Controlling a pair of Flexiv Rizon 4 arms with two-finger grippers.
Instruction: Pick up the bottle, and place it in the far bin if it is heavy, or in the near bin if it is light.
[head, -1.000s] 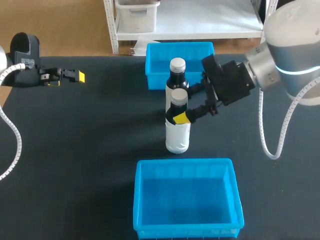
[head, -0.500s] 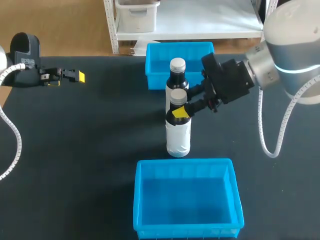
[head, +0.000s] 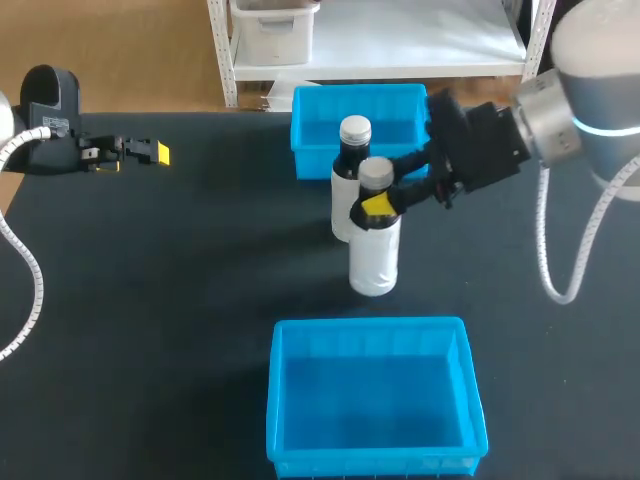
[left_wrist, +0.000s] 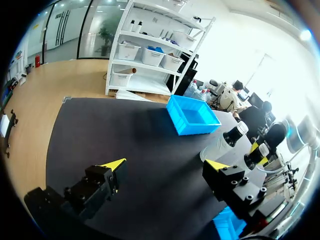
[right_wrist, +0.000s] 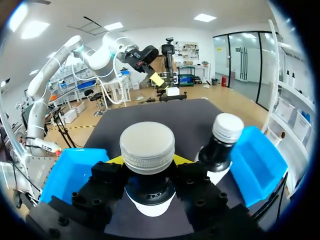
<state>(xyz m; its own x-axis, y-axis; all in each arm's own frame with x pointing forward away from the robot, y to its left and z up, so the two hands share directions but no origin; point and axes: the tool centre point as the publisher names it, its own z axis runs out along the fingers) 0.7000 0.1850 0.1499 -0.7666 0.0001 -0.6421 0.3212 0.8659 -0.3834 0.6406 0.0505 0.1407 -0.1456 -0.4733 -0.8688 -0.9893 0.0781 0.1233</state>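
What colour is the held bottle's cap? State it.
Off-white cap, best seen in the right wrist view.

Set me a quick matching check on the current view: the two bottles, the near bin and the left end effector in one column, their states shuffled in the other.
Column A
1. front bottle
2. rear bottle
3. near bin
4. left end effector

Column B
a. open, holding nothing
b. standing on the table just in front of the far bin
c. empty
d. gripped at the neck by the right end effector

Pairs: 1-d, 2-b, 3-c, 4-a
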